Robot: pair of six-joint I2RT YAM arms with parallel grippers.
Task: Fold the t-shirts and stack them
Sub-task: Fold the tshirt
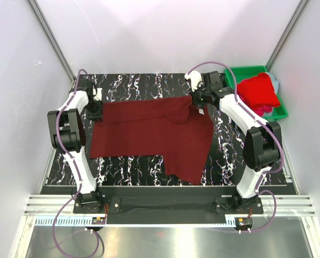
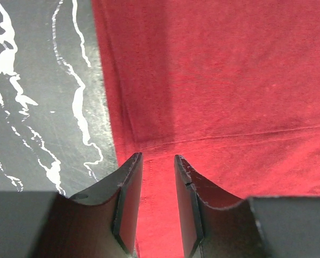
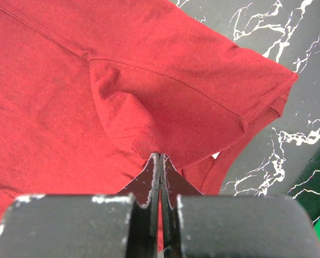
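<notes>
Maroon t-shirt [image 1: 149, 134] partly folded, just left of the green bin [image 1: 245, 70]
Right gripper [image 3: 160, 157] is clamped on cloth at the bin-side sleeve. Left gripper [image 2: 157, 161] sits over the corner farthest from the bin, jaws narrowly apart, nothing visibly pinched. Guessing it's setup for a fold.

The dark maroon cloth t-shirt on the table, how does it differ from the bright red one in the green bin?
The dark maroon t-shirt lies partly folded on the black marbled table; the bright red t-shirt sits heaped in the green plastic bin. The maroon t-shirt is darker than the red t-shirt. Both are plain cloth.
</notes>
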